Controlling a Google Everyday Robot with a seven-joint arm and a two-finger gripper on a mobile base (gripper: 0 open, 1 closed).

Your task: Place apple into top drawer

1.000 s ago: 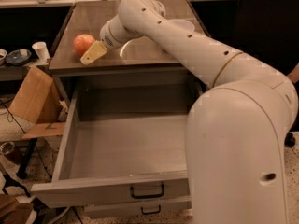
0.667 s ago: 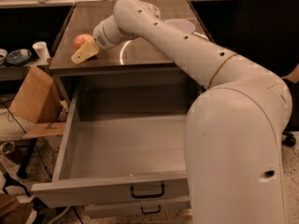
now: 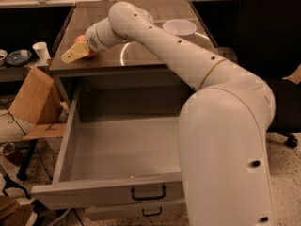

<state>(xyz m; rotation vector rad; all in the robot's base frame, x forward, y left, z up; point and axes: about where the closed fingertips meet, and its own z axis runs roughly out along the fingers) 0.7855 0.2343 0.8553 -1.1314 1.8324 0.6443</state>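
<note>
A: How far along is the robot with the apple?

B: Early, by the look of it. The top drawer (image 3: 117, 145) is pulled well out below the counter (image 3: 141, 60) and its grey floor is bare, so the opening needs no work. The apple (image 3: 81, 40) is not inside it.

A: Where is the fruit, then?

B: Up at counter level, near the left front corner, roughly above the drawer's back left corner. The gripper (image 3: 70, 55) is right at it. Its tan end lies across the front of the fruit, so only slivers of red show above and beside it.

A: Does it have hold of it?

B: Not yet. The gripper covers most of the apple, but it is still wide open, not clamped on the fruit. The apple still rests on the surface.

A: So what is left?

B: Most of the job, it seems. The robot needs a sure grasp, then a lift clear of the counter edge. After that comes a carry forward and down over the open drawer, and a release inside. The white bowl (image 3: 179, 27) sits well apart, toward the far right of the counter, and a path to the drawer should not go near it.
</note>
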